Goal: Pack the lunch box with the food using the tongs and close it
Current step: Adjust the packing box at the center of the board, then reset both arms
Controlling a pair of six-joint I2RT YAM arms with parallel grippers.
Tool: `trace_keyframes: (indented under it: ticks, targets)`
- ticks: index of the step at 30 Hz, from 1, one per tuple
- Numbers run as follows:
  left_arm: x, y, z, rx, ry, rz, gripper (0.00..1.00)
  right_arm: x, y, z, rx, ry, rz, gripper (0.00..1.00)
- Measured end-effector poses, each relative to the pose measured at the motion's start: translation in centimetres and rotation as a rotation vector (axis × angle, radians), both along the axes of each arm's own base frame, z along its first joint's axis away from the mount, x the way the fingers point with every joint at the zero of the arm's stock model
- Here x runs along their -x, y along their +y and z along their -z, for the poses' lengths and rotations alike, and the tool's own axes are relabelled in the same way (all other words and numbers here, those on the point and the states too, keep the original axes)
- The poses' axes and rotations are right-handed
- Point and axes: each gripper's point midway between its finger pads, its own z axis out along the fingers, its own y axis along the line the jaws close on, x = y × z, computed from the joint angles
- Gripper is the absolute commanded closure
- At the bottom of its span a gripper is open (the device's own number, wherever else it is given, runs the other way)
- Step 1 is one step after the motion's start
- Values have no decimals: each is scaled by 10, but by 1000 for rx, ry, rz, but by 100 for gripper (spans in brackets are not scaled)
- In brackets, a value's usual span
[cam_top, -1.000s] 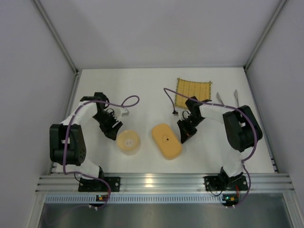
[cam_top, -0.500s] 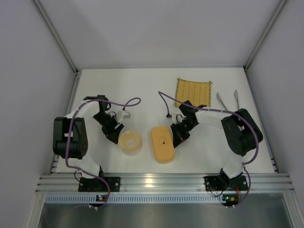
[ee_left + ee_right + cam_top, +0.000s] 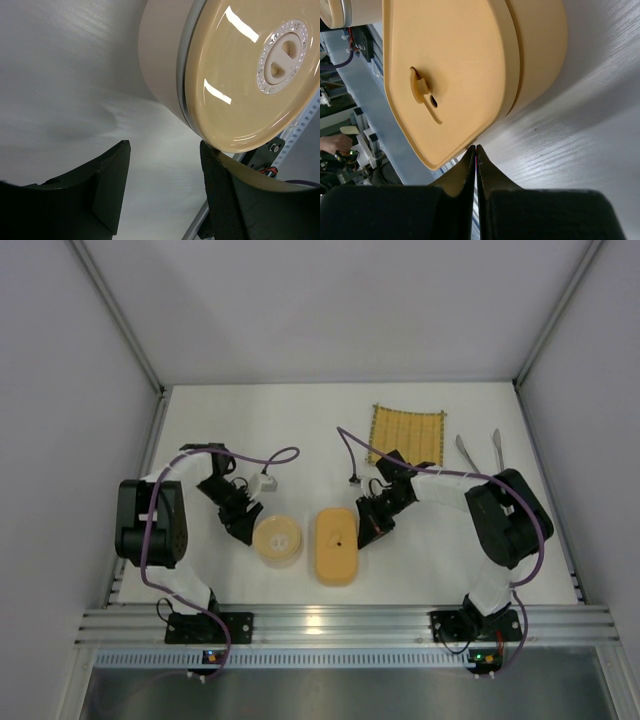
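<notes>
The lunch box is an oblong orange box with its lid on, lying lengthwise near the front middle of the table. My right gripper is shut with nothing in it. In the right wrist view its tips touch the edge of the lunch box. My left gripper is open and holds nothing. Its right finger rests against the rim of a round cream container. The tongs lie at the back right, away from both grippers. The food is out of view.
The round cream container stands just left of the lunch box. A yellow slatted mat lies at the back, left of the tongs. White walls enclose the table, and an aluminium rail runs along its near edge.
My right gripper, shut, has pushed the lunch box leftward and turned it from slanted to lengthwise. The left gripper and the round container have shifted slightly right, towards the box.
</notes>
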Motion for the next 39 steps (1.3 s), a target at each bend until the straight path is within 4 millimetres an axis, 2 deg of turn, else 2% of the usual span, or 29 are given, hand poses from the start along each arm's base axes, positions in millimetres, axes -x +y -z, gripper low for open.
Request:
trace_keyframes:
  ticks: [4, 9, 12, 14, 16, 18, 19, 22, 23, 25, 26, 27, 28, 30, 34, 36, 39]
  targets:
    - [1, -3, 2, 12, 9, 12, 36, 1, 3, -3, -15, 16, 7, 100]
    - [2, -4, 2, 13, 13, 10, 24, 1, 4, -4, -22, 25, 11, 100]
    - [-5, -3, -3, 18, 9, -27, 19, -3, 1, -5, -24, 19, 20, 100]
    - [-19, 1, -15, 34, -14, -81, 16, -13, -7, -6, -26, 15, 51, 100]
    - [-47, 12, -30, 46, -80, -156, 10, -31, -22, -8, -22, -8, 112, 100]
    - [-71, 23, -47, 47, -150, -233, 2, -52, -41, -17, -17, -48, 177, 100]
    - [-81, 27, -55, 45, -188, -270, 2, -64, -52, -26, -16, -85, 211, 100]
    - [-105, 31, -85, 51, -299, -375, 2, -99, -78, -66, -21, -241, 294, 85]
    - [-110, 30, -95, 59, -336, -410, 2, -109, -84, -84, -26, -305, 312, 64]
    - [-118, 28, -120, 82, -410, -477, 2, -124, -93, -119, -37, -426, 340, 35]
    - [-121, 27, -134, 97, -451, -510, 2, -128, -97, -136, -45, -481, 352, 12]
    - [-125, 26, -150, 117, -504, -546, 2, -130, -101, -150, -51, -528, 364, 4]
    - [-126, 26, -164, 135, -555, -576, 2, -132, -107, -162, -50, -575, 377, 1]
    - [-123, 26, -187, 163, -630, -648, 2, -133, -121, -179, -31, -642, 422, 1]
    - [-116, 31, -214, 180, -723, -772, 2, -134, -149, -194, 41, -737, 522, 1]
    - [-116, 38, -213, 159, -737, -824, 2, -130, -159, -192, 86, -760, 554, 0]
    - [-112, 50, -194, 94, -737, -896, 2, -123, -170, -185, 143, -777, 588, 1]
